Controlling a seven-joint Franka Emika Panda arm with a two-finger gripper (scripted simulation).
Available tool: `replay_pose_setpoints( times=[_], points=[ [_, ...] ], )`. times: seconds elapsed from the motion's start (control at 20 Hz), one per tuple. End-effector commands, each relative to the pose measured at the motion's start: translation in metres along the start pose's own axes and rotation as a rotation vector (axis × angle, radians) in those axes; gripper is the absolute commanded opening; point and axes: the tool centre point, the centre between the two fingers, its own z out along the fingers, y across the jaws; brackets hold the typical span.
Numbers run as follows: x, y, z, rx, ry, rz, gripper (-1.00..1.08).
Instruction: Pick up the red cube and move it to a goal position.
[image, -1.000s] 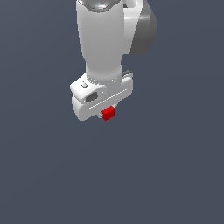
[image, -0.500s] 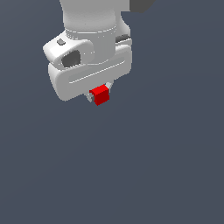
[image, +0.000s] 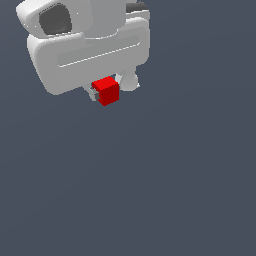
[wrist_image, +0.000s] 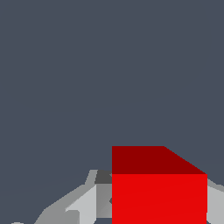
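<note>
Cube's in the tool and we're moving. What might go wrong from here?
1. The red cube sits between the fingers of the tool, its lower end about level with their tips, so a jolt might let it slip out.
2. No goal marker shows in either view, so I can't confirm the heading.
3. The wrist view is partly blocked by the cube, so checking the placement may be harder.

No legible text, label, brand, number or sign appears in either view. The white gripper (image: 108, 91) housing is unmarked, and the faces of the red cube (image: 106, 90) between the jaws are plain, solid colour. The grey background carries no markings.
</note>
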Motion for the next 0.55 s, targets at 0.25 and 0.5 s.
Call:
replay_pose_setpoints(
  times=[0.25, 0.5],
  points=[
    [0.001, 0.004, -0.016, 0.000, 0.000, 0.000, -1.00],
    [0.001, 0.005, -0.018, 0.000, 0.000, 0.000, -1.00]
  ],
)
